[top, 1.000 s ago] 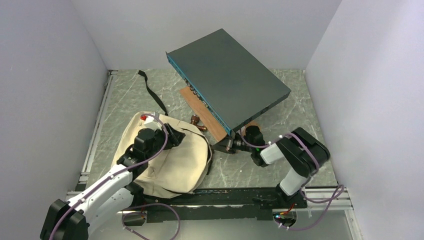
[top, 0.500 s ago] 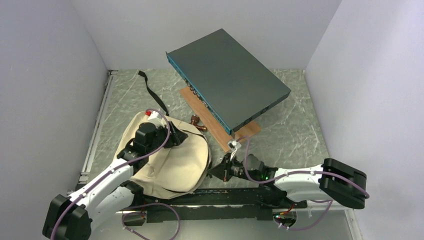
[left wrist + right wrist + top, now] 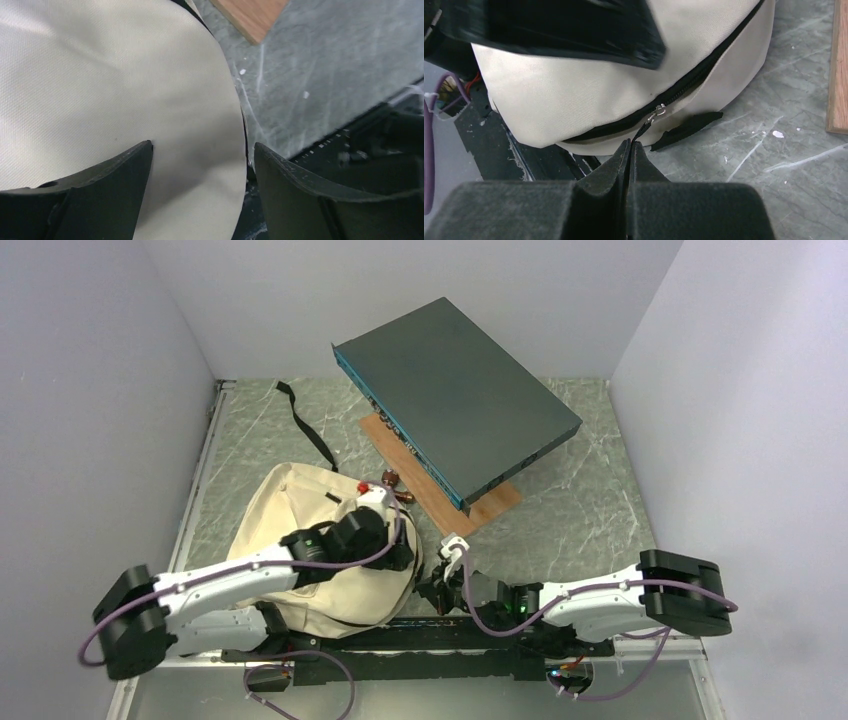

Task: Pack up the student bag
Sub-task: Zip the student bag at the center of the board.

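Backpack near left, box behind and to the right.
The backpack (image 3: 300, 530) lies on the table (image 3: 590, 480), its strap (image 3: 305, 425) trailing toward the back. A box (image 3: 455, 405) sits over a board (image 3: 490, 502) farther back. The left gripper (image 3: 200, 150) is above the backpack's right side; the right gripper (image 3: 630, 145) pinches the zipper pull (image 3: 646, 125) at its near right edge.

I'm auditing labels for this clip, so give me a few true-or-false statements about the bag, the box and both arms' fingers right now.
1. The right fingers are shut on the zipper pull of the student bag. True.
2. The left fingers clamp a black strap. False: they stand open above the bag's cream cloth.
3. A wooden board lies under the grey box. True.
4. The bag lies on top of the box. False: it lies on the table, beside it.
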Action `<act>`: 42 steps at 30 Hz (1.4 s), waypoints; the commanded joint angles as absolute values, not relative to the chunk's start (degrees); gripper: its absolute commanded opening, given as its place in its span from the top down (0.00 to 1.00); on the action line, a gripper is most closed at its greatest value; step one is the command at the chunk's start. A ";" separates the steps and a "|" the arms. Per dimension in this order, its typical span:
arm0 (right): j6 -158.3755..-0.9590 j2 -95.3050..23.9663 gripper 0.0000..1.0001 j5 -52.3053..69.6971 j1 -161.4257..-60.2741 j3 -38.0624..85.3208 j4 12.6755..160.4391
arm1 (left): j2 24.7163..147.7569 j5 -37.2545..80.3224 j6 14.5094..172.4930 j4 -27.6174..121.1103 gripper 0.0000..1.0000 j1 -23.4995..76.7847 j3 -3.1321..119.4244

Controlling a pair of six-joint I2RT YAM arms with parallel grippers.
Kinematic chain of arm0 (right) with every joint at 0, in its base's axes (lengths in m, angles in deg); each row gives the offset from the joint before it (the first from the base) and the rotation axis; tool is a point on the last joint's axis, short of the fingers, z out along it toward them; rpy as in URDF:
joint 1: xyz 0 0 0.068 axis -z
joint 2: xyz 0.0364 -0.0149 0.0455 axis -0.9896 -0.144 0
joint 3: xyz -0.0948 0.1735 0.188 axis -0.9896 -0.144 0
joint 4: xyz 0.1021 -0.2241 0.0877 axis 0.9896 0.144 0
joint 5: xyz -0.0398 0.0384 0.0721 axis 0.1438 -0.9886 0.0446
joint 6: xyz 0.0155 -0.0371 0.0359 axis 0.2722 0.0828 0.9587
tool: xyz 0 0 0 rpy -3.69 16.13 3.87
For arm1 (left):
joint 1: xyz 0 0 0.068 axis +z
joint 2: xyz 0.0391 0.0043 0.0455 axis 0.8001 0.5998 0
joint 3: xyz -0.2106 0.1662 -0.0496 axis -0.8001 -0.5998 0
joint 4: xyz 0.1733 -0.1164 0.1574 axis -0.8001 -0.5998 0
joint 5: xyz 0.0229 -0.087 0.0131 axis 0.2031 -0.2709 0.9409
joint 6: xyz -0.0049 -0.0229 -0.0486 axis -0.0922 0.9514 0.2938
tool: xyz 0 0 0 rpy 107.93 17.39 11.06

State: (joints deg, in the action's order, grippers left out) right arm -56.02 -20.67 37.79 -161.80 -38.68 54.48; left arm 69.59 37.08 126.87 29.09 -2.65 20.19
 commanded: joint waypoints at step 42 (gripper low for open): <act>-66.33 -38.68 1.00 50.44 -186.90 -16.03 53.32 | 67.64 58.82 116.20 18.30 1.00 -1.13 46.20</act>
